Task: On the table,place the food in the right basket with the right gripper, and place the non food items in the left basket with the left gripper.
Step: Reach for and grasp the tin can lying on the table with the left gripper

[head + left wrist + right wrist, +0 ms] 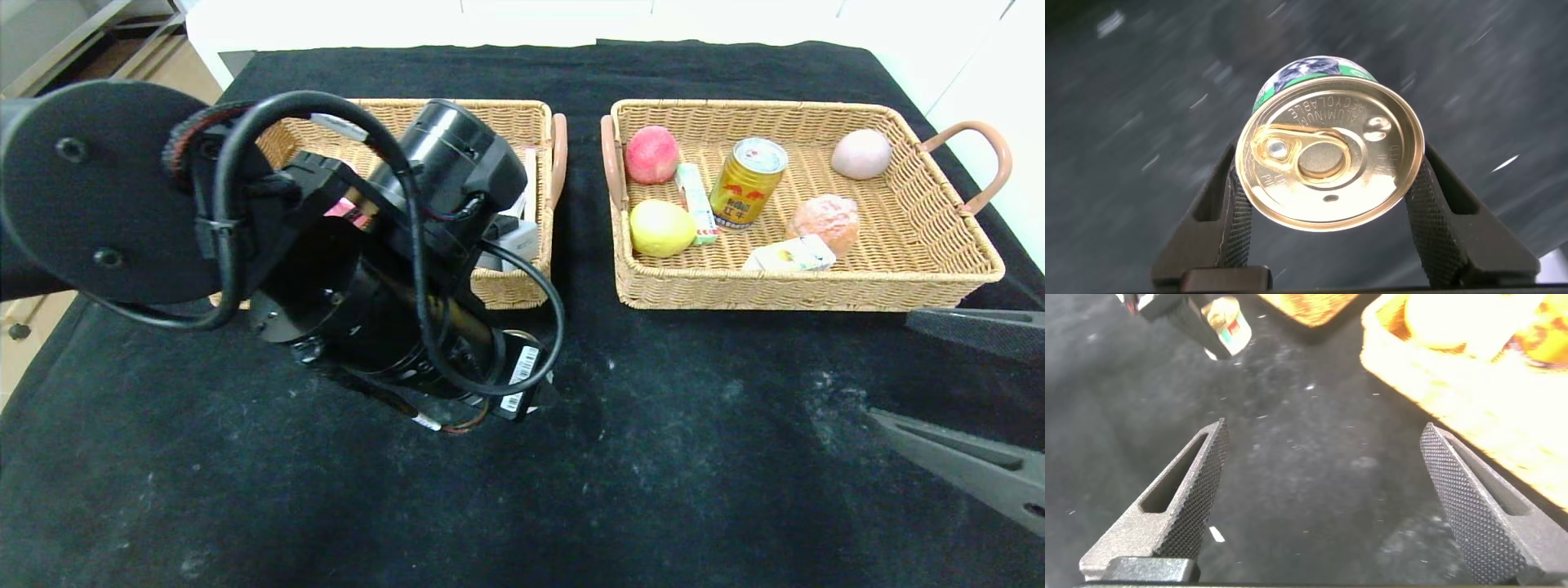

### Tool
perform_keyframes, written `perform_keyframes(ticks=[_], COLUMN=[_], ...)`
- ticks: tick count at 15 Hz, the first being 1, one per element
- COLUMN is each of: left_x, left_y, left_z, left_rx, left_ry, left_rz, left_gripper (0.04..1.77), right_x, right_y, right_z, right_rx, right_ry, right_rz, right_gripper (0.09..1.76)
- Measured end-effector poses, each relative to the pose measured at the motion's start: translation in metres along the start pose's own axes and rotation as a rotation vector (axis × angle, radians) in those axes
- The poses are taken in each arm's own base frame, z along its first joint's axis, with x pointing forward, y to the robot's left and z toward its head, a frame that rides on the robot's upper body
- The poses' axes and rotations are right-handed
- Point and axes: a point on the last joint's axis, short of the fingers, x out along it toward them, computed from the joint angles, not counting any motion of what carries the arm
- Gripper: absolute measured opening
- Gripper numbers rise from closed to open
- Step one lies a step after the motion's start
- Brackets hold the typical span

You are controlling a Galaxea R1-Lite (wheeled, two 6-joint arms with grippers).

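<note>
My left gripper (1329, 175) is shut on a can (1331, 139) with a gold pull-tab lid and a green and white label, gripping its sides just under the rim. In the head view my left arm (392, 327) hangs over the table in front of the left basket (522, 290) and hides its own fingers and most of the can. The can also shows in the right wrist view (1226, 322). My right gripper (890, 367) is open and empty, low at the front right, near the right basket (800, 290).
The right basket holds a red apple (651, 153), a yellow fruit (660, 228), a gold drink can (747, 181), a pink ball (861, 153), an orange (824, 220), a small carton (790, 255) and a slim pack (696, 202). The arm hides most of the left basket's contents.
</note>
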Motion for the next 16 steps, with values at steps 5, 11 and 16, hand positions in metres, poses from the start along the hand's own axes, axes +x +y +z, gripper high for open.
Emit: perform_keyframes(ticks=[5,11,16], left_x=[0.028,0.059,0.073], left_y=[-0.043,-0.072,-0.076], left_z=[0.017,0.013,0.013], left_rx=[0.027,0.083,0.086], left_ry=[-0.011,0.004,-0.013], left_rz=[-0.060,-0.047,-0.015], left_gripper=[1.12,1.12,1.12], right_x=[-0.016,-0.031,-0.033], right_y=[0.001,0.009,0.010], right_z=[0.009,0.010,0.009], right_rx=[-0.021,-0.037,-0.041], right_ry=[-0.053,-0.081,-0.084], right_rz=[-0.036,-0.031,-0.028], right_gripper=[1.71,1.71,1.71])
